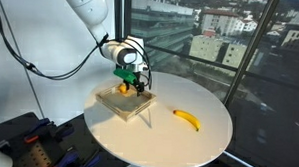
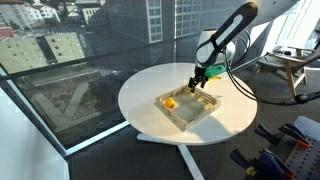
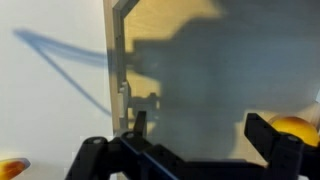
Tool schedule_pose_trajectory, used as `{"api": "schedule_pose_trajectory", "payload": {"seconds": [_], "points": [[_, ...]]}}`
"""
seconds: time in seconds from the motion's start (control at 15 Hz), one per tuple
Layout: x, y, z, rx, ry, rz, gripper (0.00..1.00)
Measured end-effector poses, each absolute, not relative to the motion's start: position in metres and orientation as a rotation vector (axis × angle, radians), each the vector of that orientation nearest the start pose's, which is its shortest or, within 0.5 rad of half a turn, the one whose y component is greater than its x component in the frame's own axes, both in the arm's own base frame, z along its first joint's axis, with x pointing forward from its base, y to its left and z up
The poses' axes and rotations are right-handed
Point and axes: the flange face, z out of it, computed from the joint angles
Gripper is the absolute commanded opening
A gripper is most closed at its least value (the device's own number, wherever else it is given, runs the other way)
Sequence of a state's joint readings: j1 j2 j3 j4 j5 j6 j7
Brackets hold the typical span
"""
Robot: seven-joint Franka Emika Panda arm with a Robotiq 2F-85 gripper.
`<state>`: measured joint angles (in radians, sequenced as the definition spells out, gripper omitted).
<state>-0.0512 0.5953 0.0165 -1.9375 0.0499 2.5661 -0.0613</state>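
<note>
My gripper (image 1: 135, 88) hangs over a shallow wooden tray (image 1: 114, 105) on the round white table (image 1: 188, 140). It also shows over the tray in an exterior view (image 2: 198, 84). In the wrist view its two black fingers (image 3: 200, 130) are spread wide with nothing between them, above the tray floor (image 3: 190, 60). A small orange fruit (image 1: 123, 91) lies in the tray next to the fingers, also in an exterior view (image 2: 171, 102) and at the right edge of the wrist view (image 3: 296, 128). A yellow banana (image 1: 187, 119) lies on the table outside the tray.
Tall windows with a city outside stand right behind the table in both exterior views. Dark equipment with cables (image 1: 32, 144) sits below the table's edge. A chair and desk (image 2: 290, 65) stand at the back. The tray's raised rim (image 3: 113, 60) is close to my left finger.
</note>
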Motion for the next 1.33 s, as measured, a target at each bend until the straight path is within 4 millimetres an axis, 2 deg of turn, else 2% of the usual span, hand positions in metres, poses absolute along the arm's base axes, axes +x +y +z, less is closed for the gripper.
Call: {"api": "schedule_pose_trajectory", "payload": {"seconds": [0.27,0.87,1.33], "points": [[0.624,-0.021,0.182,-3.102,0.037,-0.046,1.00],[0.622,-0.013,0.209,-3.087,0.085,-0.023,1.00],[0.602,-0.004,0.230,-3.085,0.066,-0.017,1.00]]}}
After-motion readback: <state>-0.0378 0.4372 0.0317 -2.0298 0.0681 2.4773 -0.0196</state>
